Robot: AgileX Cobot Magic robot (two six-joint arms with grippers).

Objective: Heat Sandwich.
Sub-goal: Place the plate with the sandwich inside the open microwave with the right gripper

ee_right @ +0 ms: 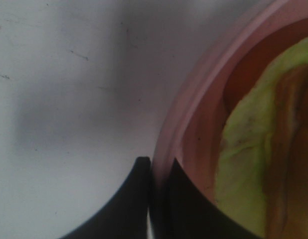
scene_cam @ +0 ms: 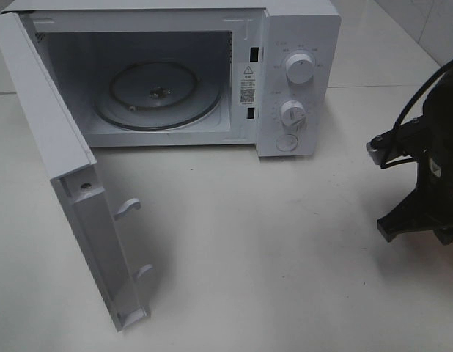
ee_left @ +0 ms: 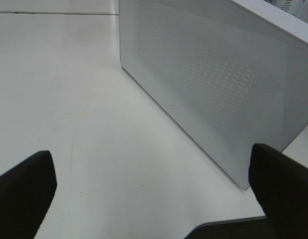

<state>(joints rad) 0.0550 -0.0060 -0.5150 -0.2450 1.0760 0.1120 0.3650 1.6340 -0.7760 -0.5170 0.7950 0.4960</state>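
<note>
The sandwich (ee_right: 248, 149) of pale green lettuce and brown filling lay on a round pink plate (ee_right: 204, 84); the right gripper (ee_right: 155, 167) pinched its rim, the left gripper (ee_left: 151, 164) stood spread.

Surface: a pale off-white table (scene_cam: 285, 242) is shown, faintly scuffed, with joint lines visible towards the back.
Microwave: 1 white microwave (scene_cam: 300, 73) is set at the back of the table, with 2 dials stacked on its right-hand panel.
Door: the door (scene_cam: 72, 191) is swung wide to the left and reaches towards the front edge. A soft shadow is cast on the tabletop beside it.
Plate: 1 pink plate (ee_right: 194, 99) is seen against the tabletop in the right wrist view. Whether it rests on the surface cannot be told.
</note>
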